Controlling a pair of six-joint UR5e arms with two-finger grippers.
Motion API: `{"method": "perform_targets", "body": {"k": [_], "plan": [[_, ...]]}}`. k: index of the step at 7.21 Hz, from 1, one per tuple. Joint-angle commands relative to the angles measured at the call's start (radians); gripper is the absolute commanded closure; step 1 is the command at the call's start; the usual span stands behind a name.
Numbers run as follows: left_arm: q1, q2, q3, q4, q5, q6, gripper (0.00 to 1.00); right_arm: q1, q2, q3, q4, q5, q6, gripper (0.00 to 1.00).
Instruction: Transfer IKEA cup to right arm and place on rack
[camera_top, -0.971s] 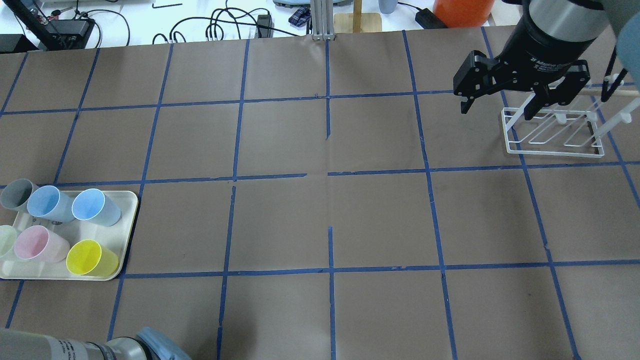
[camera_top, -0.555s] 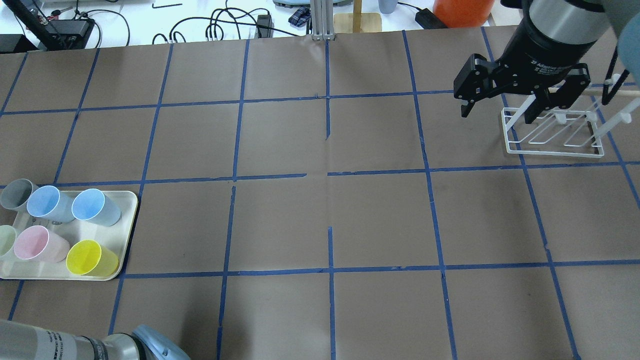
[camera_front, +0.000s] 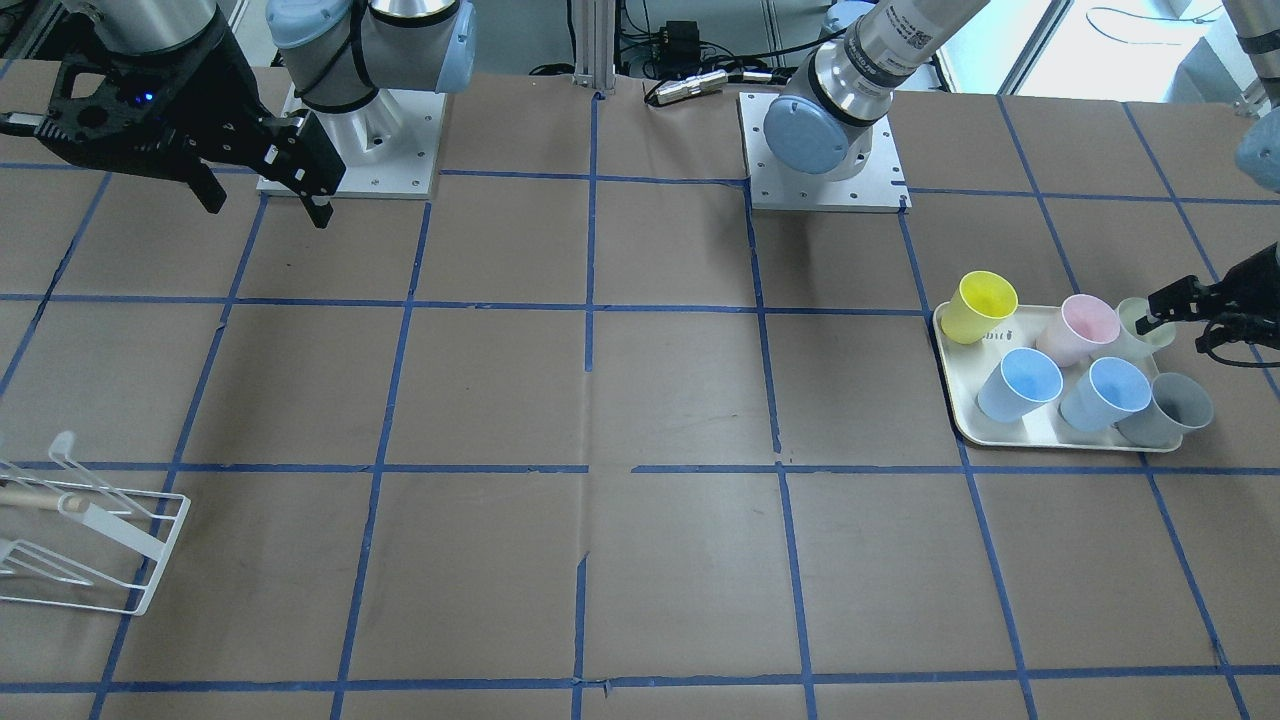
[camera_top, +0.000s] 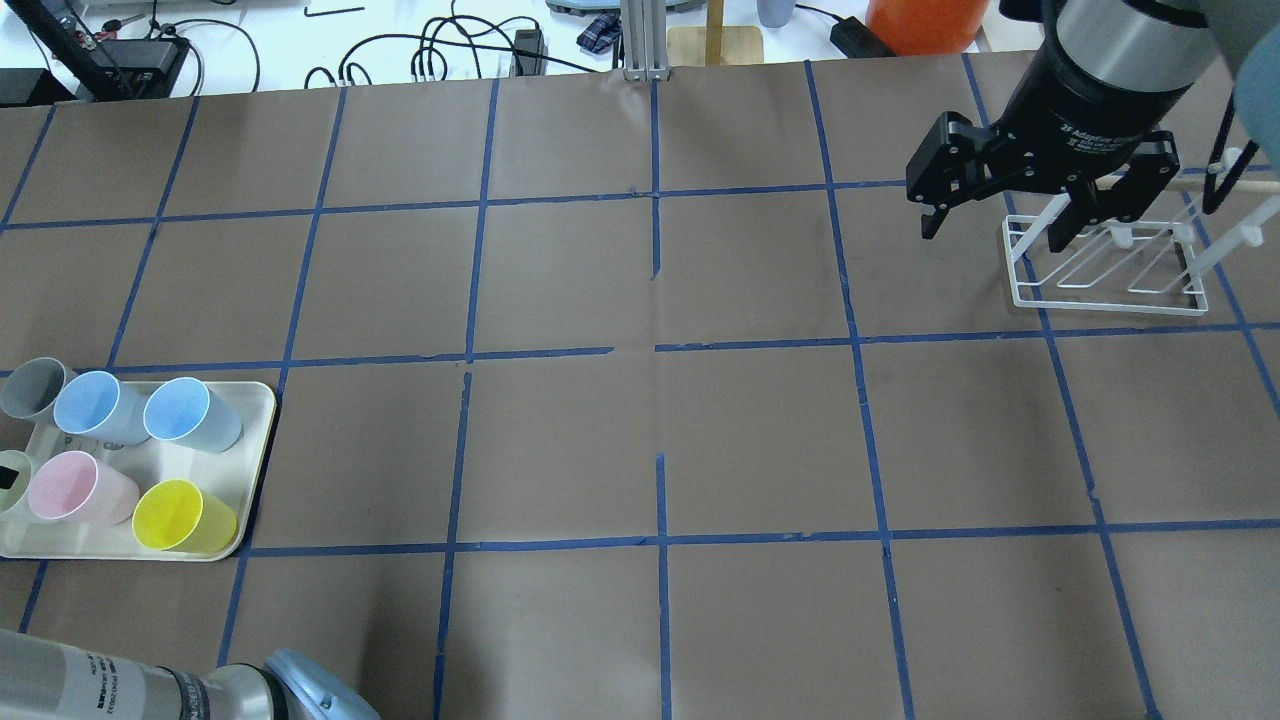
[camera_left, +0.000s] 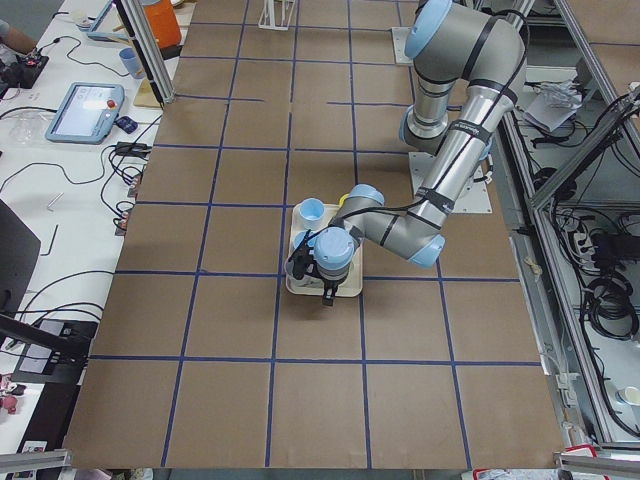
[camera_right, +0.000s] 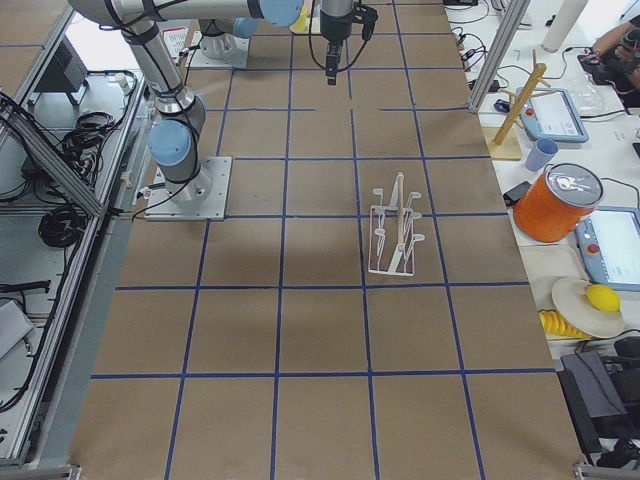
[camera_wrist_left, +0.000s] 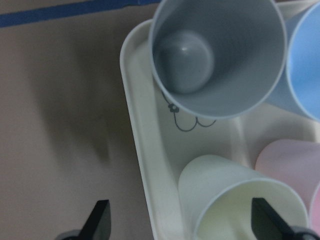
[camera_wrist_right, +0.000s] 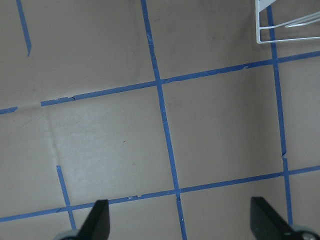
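Note:
The IKEA cup, pale cream-white, lies tilted on the cream tray next to the pink cup; it also shows in the front view and at the left edge of the overhead view. My left gripper is open just above it, one finger over the cup's mouth and the other outside the tray rim, not touching; it also shows in the front view. My right gripper is open and empty, hovering by the white wire rack, which holds nothing.
On the tray lie a grey cup, two blue cups, a pink cup and a yellow cup. Cables and an orange container sit beyond the table's far edge.
A black fingertip of my left gripper has come into the overhead view at the left edge, over the pale cup. The right gripper has hardly moved and stays open.

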Motion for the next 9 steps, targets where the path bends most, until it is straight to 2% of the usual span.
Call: {"method": "perform_targets", "body": {"k": [1,2,3,5,6,8,9], "plan": [[0.001,-0.002,-0.029,0.014,0.018,0.009,0.00,0.000,0.001,0.000,-0.001,0.002,0.001,0.00],[0.001,-0.017,-0.039,0.073,0.022,0.010,0.00,0.000,0.001,0.000,-0.001,0.000,0.001,0.00],[0.000,-0.016,-0.069,0.122,0.075,0.009,0.00,0.000,0.002,0.000,-0.003,-0.002,0.001,0.00],[-0.002,0.004,-0.095,0.146,0.094,0.002,0.00,0.000,0.002,0.000,-0.003,-0.002,0.001,0.00],[-0.002,0.001,-0.095,0.147,0.092,0.004,0.06,0.000,0.002,0.000,-0.004,-0.002,0.001,0.00],[-0.005,0.005,-0.094,0.146,0.088,-0.001,0.59,0.000,-0.001,0.000,-0.006,0.006,0.001,0.00],[-0.005,0.007,-0.094,0.144,0.083,0.004,0.75,0.000,0.001,0.000,-0.004,0.012,0.010,0.00]]}}
